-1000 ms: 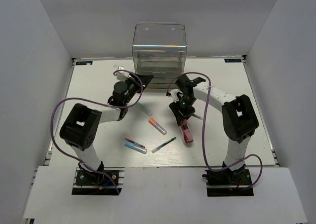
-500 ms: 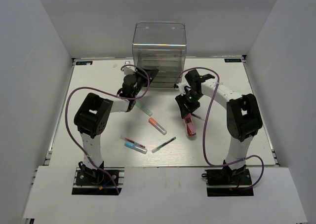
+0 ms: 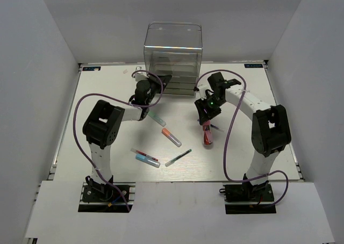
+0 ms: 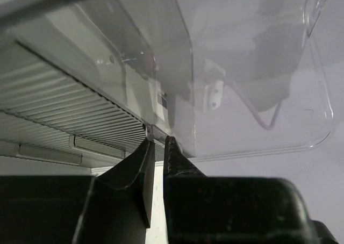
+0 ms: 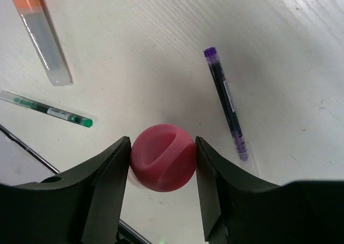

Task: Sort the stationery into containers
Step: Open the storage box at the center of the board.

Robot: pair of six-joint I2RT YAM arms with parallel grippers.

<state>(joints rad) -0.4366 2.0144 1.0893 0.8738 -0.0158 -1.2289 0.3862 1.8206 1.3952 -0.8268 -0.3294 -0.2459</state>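
Observation:
The tall clear box [image 3: 173, 53] with stacked drawers stands at the back centre. My left gripper [image 3: 164, 81] is at its lower front left. In the left wrist view the gripper [image 4: 157, 141] is shut on a small clear tab on the drawer front [image 4: 107, 109]. My right gripper [image 3: 206, 123] is shut on the red-pink marker [image 3: 207, 137], which hangs below it just above the table. In the right wrist view the gripper [image 5: 163, 147] has both jaws pressing on the marker's red-pink cap [image 5: 163, 158].
On the table lie a green-capped marker [image 3: 157, 117], an orange-capped marker [image 3: 171, 137], a thin green-tipped pen [image 3: 178, 157], a blue-capped marker [image 3: 147, 159] and a red pen [image 3: 145, 154]. A purple pen [image 5: 226, 101] lies just right of my right gripper.
My left gripper moved down to the box's drawer front. My right gripper moved back and right, carrying the red-pink marker with it.

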